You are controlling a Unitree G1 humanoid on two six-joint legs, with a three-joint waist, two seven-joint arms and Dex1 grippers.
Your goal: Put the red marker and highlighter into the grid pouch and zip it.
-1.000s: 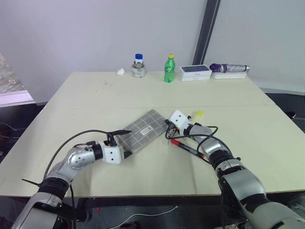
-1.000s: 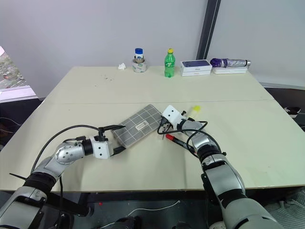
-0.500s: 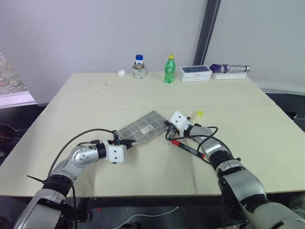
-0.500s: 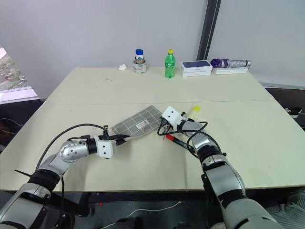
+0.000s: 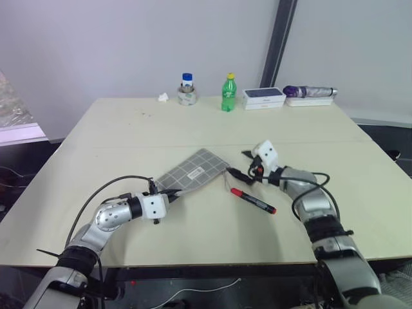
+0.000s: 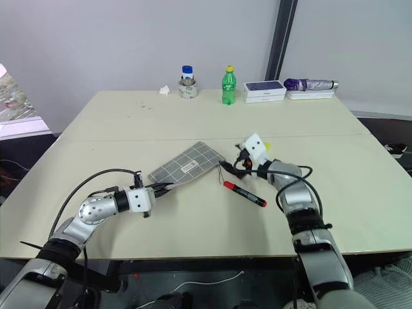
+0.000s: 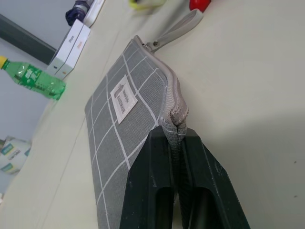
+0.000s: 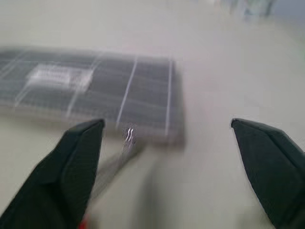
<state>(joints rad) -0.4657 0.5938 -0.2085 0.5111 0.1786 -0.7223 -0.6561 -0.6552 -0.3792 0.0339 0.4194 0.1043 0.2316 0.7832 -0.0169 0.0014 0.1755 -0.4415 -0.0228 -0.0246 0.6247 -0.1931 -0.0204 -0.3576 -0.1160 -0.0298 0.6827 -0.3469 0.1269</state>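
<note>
while the left end effector (image 7: 177,138) pinches the grid pouch (image 5: 193,172) — the right end effector (image 8: 169,162) gapes.

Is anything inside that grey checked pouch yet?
Can't tell: the grid pouch looks flat with its zipper closed, hiding the inside. The red marker lies on the table beside it, not inside.

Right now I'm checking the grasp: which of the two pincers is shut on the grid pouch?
The left pincer: its fingers clamp the grid pouch at its near end. The right pincer stands wide open, holding nothing.
</note>
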